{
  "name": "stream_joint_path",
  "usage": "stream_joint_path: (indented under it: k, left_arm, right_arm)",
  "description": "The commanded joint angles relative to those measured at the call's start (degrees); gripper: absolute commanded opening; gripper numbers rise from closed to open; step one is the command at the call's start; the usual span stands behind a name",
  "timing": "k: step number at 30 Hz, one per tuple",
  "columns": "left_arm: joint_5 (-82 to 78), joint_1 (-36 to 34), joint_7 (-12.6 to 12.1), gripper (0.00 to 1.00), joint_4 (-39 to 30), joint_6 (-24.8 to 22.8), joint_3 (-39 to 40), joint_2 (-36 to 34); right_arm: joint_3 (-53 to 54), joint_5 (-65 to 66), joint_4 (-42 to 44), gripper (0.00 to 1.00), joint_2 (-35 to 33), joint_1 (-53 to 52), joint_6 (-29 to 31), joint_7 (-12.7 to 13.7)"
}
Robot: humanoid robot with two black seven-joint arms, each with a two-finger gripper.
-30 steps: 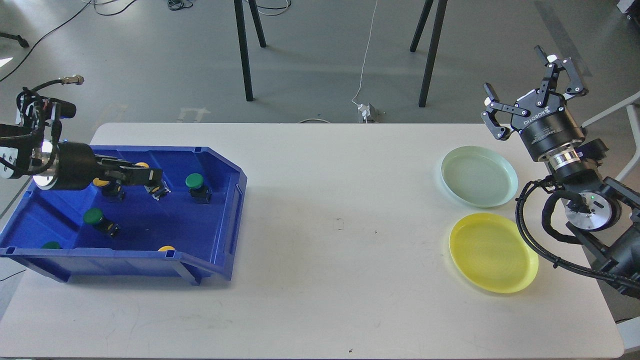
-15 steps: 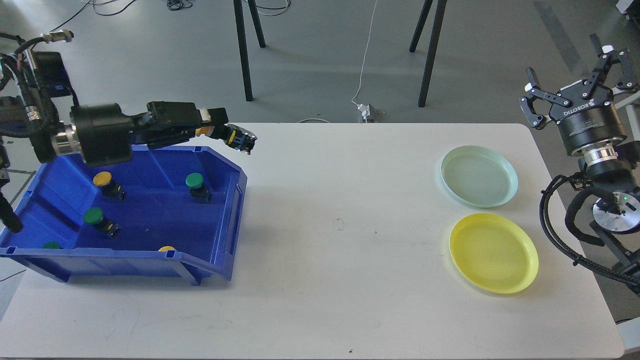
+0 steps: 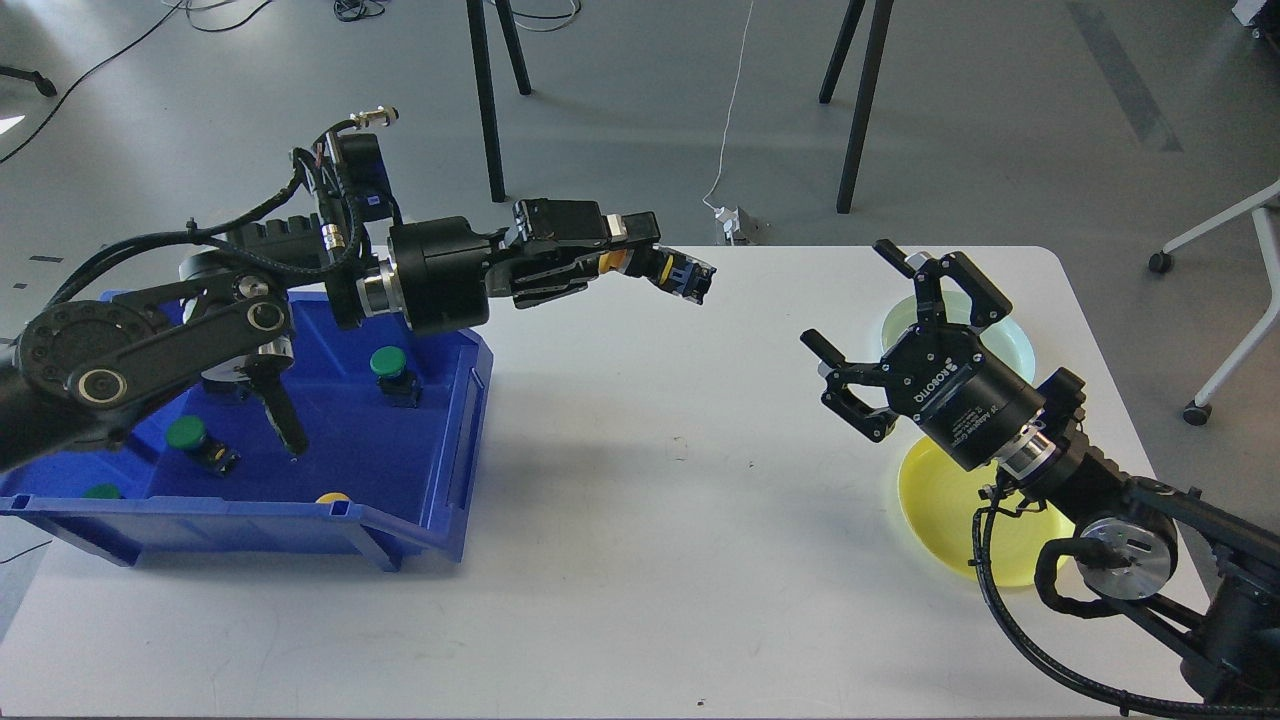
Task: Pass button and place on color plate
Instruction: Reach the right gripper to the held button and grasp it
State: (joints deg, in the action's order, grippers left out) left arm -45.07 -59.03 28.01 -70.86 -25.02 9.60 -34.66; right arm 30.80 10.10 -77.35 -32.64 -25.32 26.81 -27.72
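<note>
My left gripper (image 3: 640,262) is shut on a yellow-capped button (image 3: 672,272) with a black base, held in the air over the table's back middle. My right gripper (image 3: 880,325) is open and empty, raised over the table to the right of the button and facing it, a clear gap apart. The pale green plate (image 3: 1015,345) and the yellow plate (image 3: 935,505) lie at the right, both partly hidden behind my right arm. The blue bin (image 3: 440,440) at the left holds several green and yellow buttons, such as a green one (image 3: 388,362).
My left arm's links hang over the bin's back left part. Black stand legs (image 3: 860,100) and a white cable (image 3: 735,100) are on the floor behind the table. A chair base (image 3: 1200,300) stands at the right.
My left gripper has carried the yellow button out of the bin and rightward over the table. My right gripper has swung down and left, over the plates, towards the button.
</note>
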Motion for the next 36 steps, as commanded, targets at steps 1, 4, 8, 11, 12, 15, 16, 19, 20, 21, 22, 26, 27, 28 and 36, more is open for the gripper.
stream_joint_path:
  k: [1, 4, 8, 11, 12, 15, 16, 19, 20, 21, 22, 26, 27, 28, 36]
  left_arm:
    - [-0.10, 0.05, -0.01, 0.09, 0.20, -0.12, 0.06, 0.20]
    - [-0.10, 0.05, -0.01, 0.09, 0.20, -0.21, -0.02, 0.20]
    - [-0.37, 0.05, -0.01, 0.10, 0.11, -0.47, -0.20, 0.20]
    - [-0.54, 0.05, -0.01, 0.10, 0.11, -0.56, -0.38, 0.20]
    - [-0.54, 0.05, -0.01, 0.10, 0.11, -0.56, -0.46, 0.20]
    - [-0.63, 0.05, -0.01, 0.10, 0.11, -0.56, -0.55, 0.29]
    - [-0.63, 0.05, -0.01, 0.10, 0.11, -0.56, -0.55, 0.20]
    - [-0.63, 0.05, -0.01, 0.10, 0.02, -0.56, -0.46, 0.20]
    - [-0.63, 0.05, -0.01, 0.10, 0.02, -0.56, -0.46, 0.20]
    - [-0.63, 0.05, -0.01, 0.10, 0.02, -0.56, -0.46, 0.20]
    - [-0.63, 0.05, -0.01, 0.10, 0.02, -0.64, -0.55, 0.20]
    - [-0.63, 0.05, -0.01, 0.10, 0.02, -0.56, -0.55, 0.20]
    - [-0.63, 0.05, -0.01, 0.10, 0.02, -0.64, -0.55, 0.20]
    - [-0.63, 0.05, -0.01, 0.10, 0.02, -0.65, -0.46, 0.20]
    - [-0.63, 0.05, -0.01, 0.10, 0.02, -0.65, -0.55, 0.20]
  right_arm:
    - [-2.41, -0.26, -0.08, 1.00, 3.36, -0.78, 0.18, 2.40]
    - [-2.50, -2.36, -0.08, 1.00, 4.68, -1.13, 1.19, 3.02]
    - [-2.76, -6.85, -0.17, 1.00, 4.34, -2.36, 1.19, 2.84]
    - [-3.90, -7.20, -1.31, 1.00, 3.63, -3.86, 1.19, 2.40]
    - [-4.60, -7.29, -1.66, 1.00, 3.20, -4.30, 1.19, 2.32]
    - [-8.19, -7.29, -2.98, 1.00, 2.31, -6.58, 1.19, 2.14]
    - [-9.34, -7.29, -3.16, 1.00, 2.31, -7.54, 1.19, 1.97]
    - [-11.63, -7.55, -3.16, 1.00, 2.40, -9.92, 1.19, 1.70]
    - [-11.90, -7.55, -3.16, 1.00, 2.40, -10.45, 1.19, 1.70]
    - [-12.07, -7.64, -3.16, 1.00, 2.40, -10.80, 1.19, 1.70]
    - [-12.42, -8.16, -3.16, 1.00, 2.40, -11.41, 1.19, 1.70]
    - [-14.27, -10.36, -2.81, 1.00, 2.75, -13.35, 1.19, 1.61]
    - [-14.36, -10.45, -2.72, 1.00, 2.84, -13.44, 1.19, 1.61]
    - [-14.36, -10.45, -2.63, 1.00, 2.84, -13.53, 1.19, 1.70]
    - [-14.62, -10.28, 0.00, 0.99, 6.18, -14.05, 1.19, 1.70]
